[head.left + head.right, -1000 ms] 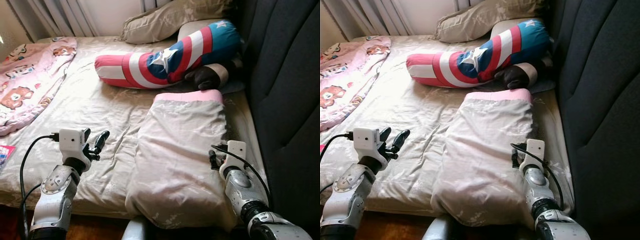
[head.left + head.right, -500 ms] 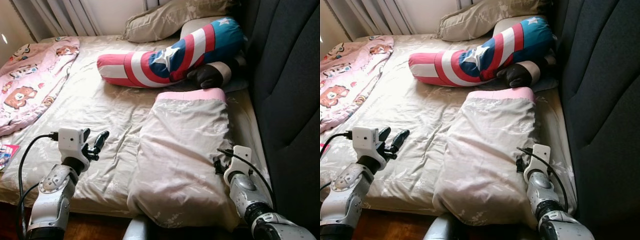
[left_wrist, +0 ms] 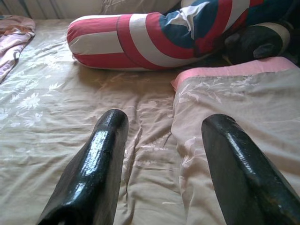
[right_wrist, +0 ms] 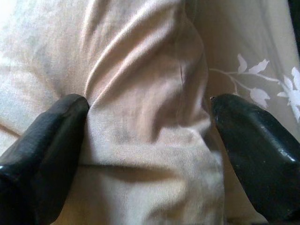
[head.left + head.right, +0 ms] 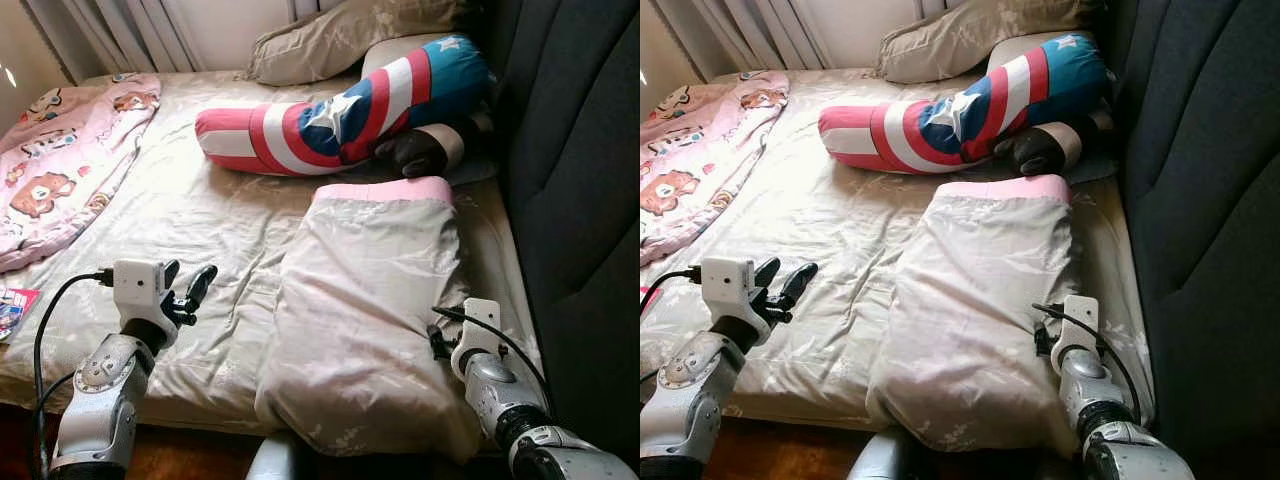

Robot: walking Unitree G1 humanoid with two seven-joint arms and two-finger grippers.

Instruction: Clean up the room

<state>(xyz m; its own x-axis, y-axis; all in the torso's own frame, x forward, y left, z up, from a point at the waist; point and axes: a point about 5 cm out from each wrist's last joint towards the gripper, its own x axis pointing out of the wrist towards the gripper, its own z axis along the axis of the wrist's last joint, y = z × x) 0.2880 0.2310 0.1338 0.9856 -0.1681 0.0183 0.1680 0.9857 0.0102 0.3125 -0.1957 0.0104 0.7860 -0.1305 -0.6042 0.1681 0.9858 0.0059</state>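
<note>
So this is a bed (image 5: 190, 215) with a beige floral sheet, and a folded beige blanket (image 5: 365, 300) with a pink hem lying along its right side, near the dark padded headboard (image 5: 575, 190). The blanket's near end hangs a bit over the bed's front edge.

The right gripper (image 4: 150, 136) is down at the blanket's right edge. In the wrist view its two black fingers (image 4: 44, 140) stand apart with a bunched fold of the beige cloth between them, not pinched. One finger touches the fold; whether the other does, I can't tell.

The left gripper (image 5: 185, 292) hovers over the sheet near the front edge, left of the blanket, fingers spread, holding nothing. It points toward the striped bolster (image 5: 340, 110).

That bolster is red, white and blue with a white star, lying across the head end. Its right end leans on a beige pillow (image 5: 345, 35). A dark roll (image 5: 425, 150) sits just under it, beside the blanket's pink hem.

A pink quilt (image 5: 60, 165) with cartoon bears runs along the left side. There's some print on it but too small to read. A colourful booklet (image 5: 10, 308) pokes in at the left edge, writing also unreadable.

Open room: the middle of the sheet between quilt and blanket is a wide bare stretch. On the right it's tight, only a narrow strip of sheet between blanket and headboard.
</note>
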